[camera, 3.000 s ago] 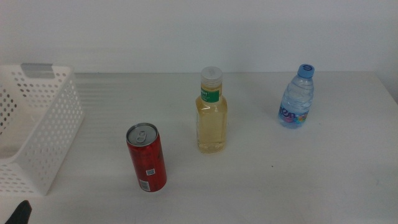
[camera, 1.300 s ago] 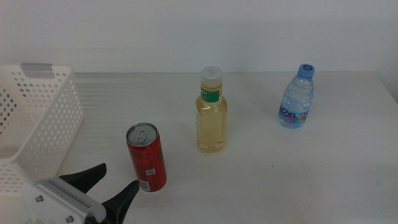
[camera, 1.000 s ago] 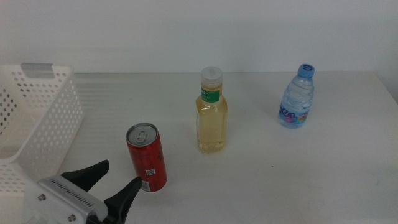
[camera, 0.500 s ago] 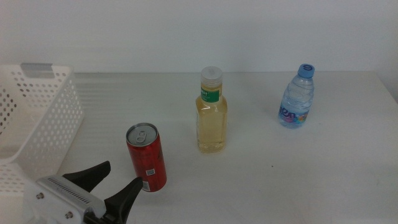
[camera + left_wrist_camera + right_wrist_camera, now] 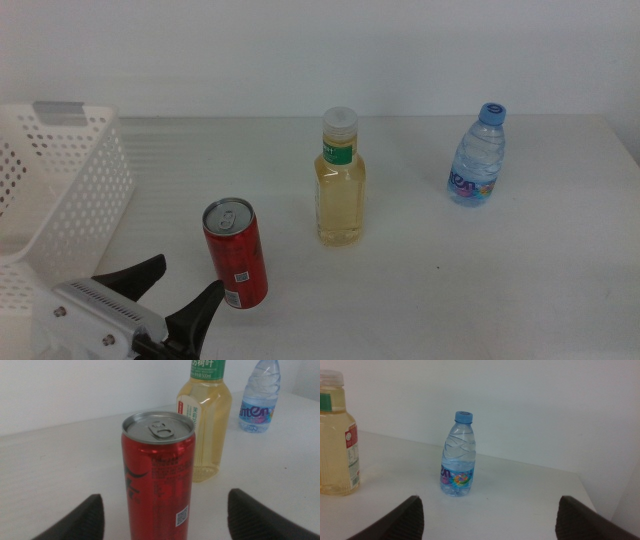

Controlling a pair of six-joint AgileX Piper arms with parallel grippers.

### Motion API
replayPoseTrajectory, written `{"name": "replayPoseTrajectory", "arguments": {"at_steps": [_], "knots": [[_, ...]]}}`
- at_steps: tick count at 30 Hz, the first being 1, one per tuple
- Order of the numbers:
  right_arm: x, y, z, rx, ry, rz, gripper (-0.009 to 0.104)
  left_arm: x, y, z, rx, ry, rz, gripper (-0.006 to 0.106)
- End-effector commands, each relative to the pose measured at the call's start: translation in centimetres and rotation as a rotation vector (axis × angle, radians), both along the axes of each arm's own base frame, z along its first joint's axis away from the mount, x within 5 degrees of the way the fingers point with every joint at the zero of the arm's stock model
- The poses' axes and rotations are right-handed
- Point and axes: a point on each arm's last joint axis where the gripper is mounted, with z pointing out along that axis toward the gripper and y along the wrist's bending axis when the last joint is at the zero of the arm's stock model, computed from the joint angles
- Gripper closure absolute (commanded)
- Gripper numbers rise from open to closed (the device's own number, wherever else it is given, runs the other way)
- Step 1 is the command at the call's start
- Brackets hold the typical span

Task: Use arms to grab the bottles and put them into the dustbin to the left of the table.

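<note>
**Three containers standing, red can first in line**

Three upright items wait on the matte white-grey surface (image 5: pixel 500 280): a red aluminium soda can with a silver top (image 5: pixel 236 254) nearest the front left, a clear plastic bottle of yellow liquid with a white cap and green label (image 5: pixel 341 180) behind it, and a small clear water bottle with a blue cap (image 5: pixel 478 154) well apart at the far right. The white perforated plastic basket (image 5: pixel 60 190) stands at the left edge.

The left hand (image 5: pixel 172 287) is spread wide, one jaw tip just beside the can's base. The can looks rigid but thin-walled and smooth, probably slippery; mid-body is likely the safest hold, with moderate squeeze.

Only the left wrist view shows the can centred between the jaws (image 5: pixel 159 475). Only the right wrist view shows the right hand (image 5: pixel 487 515), also spread, facing the water bottle from a distance.
</note>
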Motion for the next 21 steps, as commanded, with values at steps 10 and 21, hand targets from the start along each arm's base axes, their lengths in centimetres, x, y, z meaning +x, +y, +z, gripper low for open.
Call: {"name": "replayPoseTrajectory", "arguments": {"at_steps": [10,21], "knots": [[-0.3,0.0,1.1,-0.005,-0.11,-0.004,0.024,1.2,-0.7,1.7,-0.053,-0.09,0.001,0.01],[-0.3,0.0,1.1,-0.005,-0.11,-0.004,0.024,3.0,-1.7,1.0,-0.049,-0.081,0.003,0.01]]}}
